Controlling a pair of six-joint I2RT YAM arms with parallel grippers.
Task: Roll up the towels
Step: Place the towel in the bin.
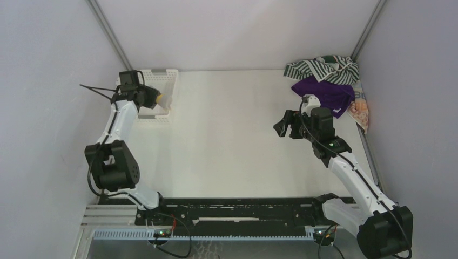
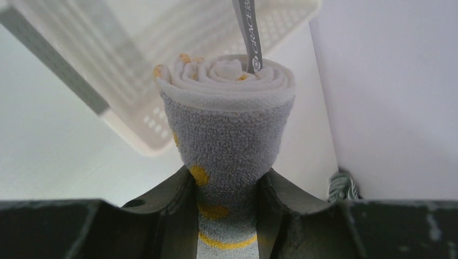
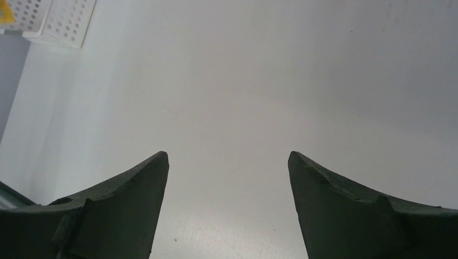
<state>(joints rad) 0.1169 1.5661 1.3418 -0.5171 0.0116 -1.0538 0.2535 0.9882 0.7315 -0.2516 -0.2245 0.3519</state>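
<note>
My left gripper is shut on a rolled grey-and-yellow towel and holds it over the white lattice basket at the far left. In the left wrist view the roll's spiral end faces away, with a grey label tag sticking out. My right gripper is open and empty over the bare table; its fingers stand wide apart. A green-and-white striped towel, a purple towel and an orange patterned towel lie heaped at the far right corner.
The basket also shows in the left wrist view and at the top left of the right wrist view. Grey walls close the table on the left, back and right. A black rail runs along the near edge.
</note>
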